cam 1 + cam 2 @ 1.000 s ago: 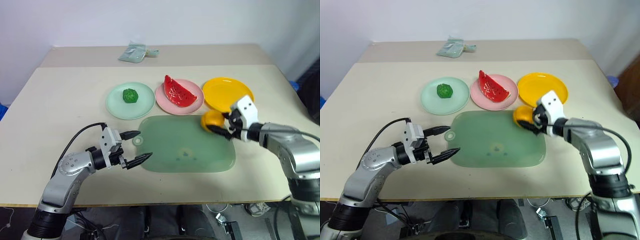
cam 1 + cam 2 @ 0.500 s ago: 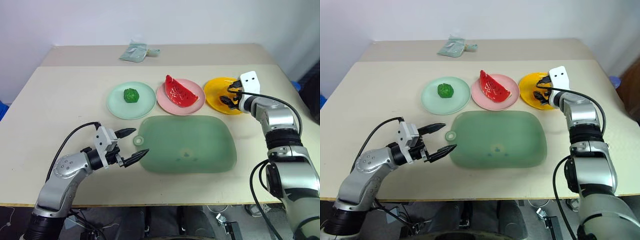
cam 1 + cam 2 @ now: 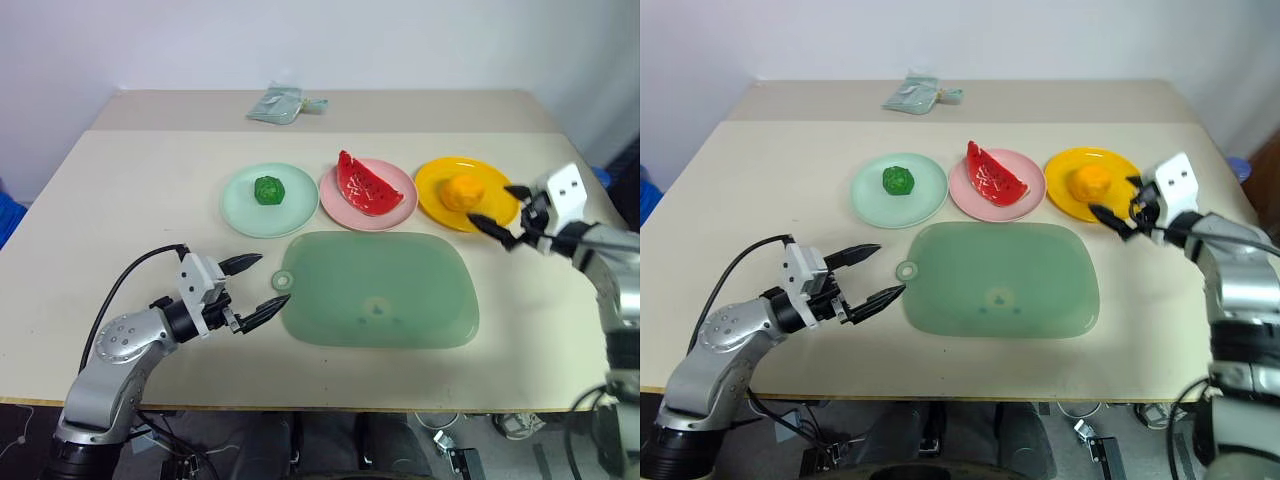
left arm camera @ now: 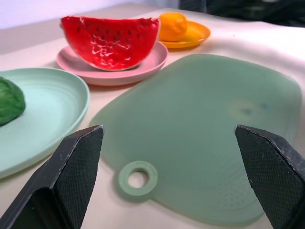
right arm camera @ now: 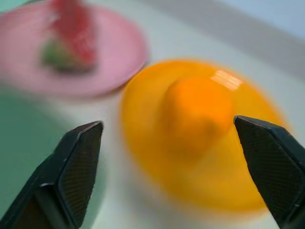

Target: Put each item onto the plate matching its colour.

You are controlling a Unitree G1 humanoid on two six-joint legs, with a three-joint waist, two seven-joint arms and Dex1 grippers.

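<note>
The orange fruit (image 3: pixel 463 191) rests on the yellow-orange plate (image 3: pixel 497 203). The red watermelon wedge (image 3: pixel 372 186) lies on the pink plate (image 3: pixel 340 205), and the bumpy green ball (image 3: pixel 267 190) sits on the mint green plate (image 3: pixel 240 205). My right gripper (image 3: pixel 500 211) hangs open just right of the yellow-orange plate, with nothing between its fingers. My left gripper (image 3: pixel 258 288) stands open and empty at the left end of the dull green board (image 3: pixel 380 290), near its tab hole (image 4: pixel 137 179).
A pale teal cloth bundle (image 3: pixel 284 103) lies at the far edge of the table. The beige table (image 3: pixel 120 210) has open room to the left of the plates and along its front edge.
My right gripper has let go of the orange fruit on the yellow-orange plate and drawn back to the right, open. The left gripper has stayed beside the board.
</note>
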